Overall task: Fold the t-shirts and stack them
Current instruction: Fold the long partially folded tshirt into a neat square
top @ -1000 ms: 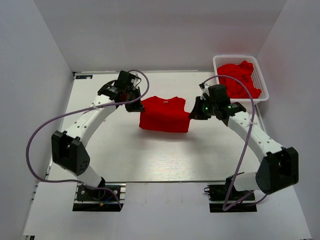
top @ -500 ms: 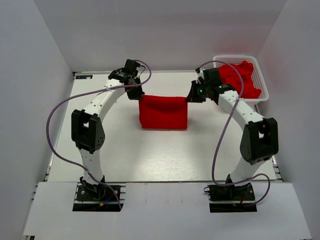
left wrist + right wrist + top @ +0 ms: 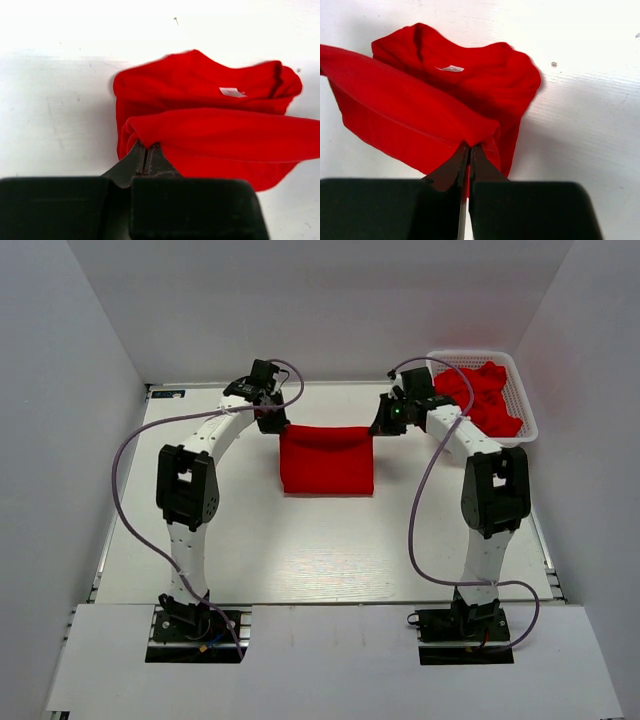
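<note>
A red t-shirt [image 3: 326, 460] hangs stretched between my two grippers over the far middle of the table, its lower part resting on the surface. My left gripper [image 3: 272, 424] is shut on its left corner, seen in the left wrist view [image 3: 146, 146] with cloth [image 3: 210, 130] pinched at the fingertips. My right gripper [image 3: 381, 426] is shut on its right corner, seen in the right wrist view [image 3: 468, 146] with the shirt [image 3: 420, 115] bunched below. More red t-shirts [image 3: 478, 395] lie heaped in the basket.
A white mesh basket [image 3: 529, 418] stands at the far right corner by the right wall. White walls enclose the table [image 3: 320, 550] on the left, back and right. Purple cables loop off both arms.
Both grippers have carried the shirt's edge toward the back of the table and lowered it. The shirt went from hanging with collar showing to a folded rectangle.
</note>
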You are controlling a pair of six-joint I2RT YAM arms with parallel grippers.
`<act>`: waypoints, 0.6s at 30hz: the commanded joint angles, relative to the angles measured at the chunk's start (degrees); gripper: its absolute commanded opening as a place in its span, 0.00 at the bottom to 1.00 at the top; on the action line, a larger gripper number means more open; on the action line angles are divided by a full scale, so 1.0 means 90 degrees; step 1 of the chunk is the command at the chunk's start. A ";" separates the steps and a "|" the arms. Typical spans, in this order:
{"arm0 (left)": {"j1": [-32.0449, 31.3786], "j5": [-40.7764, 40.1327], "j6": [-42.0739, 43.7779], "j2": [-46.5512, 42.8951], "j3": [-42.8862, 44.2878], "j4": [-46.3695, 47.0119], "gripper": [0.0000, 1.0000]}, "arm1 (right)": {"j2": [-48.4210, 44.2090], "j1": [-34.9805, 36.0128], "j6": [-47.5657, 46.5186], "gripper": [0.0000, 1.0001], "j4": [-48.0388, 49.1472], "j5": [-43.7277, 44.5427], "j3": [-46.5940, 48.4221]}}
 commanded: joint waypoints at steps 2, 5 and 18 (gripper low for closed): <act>0.0241 0.0045 0.0156 0.0297 0.0408 0.0238 0.00 | 0.0405 -0.0165 -0.0112 0.00 0.0205 -0.0028 0.0562; 0.0319 0.0104 0.0215 0.0473 0.0477 0.0403 0.20 | 0.0874 -0.0194 -0.0279 0.00 0.0049 -0.0136 0.1118; 0.0583 0.0866 0.0995 0.0439 0.1046 0.0277 1.00 | 0.0877 -0.0370 -0.0113 0.90 0.0165 -0.0507 0.1760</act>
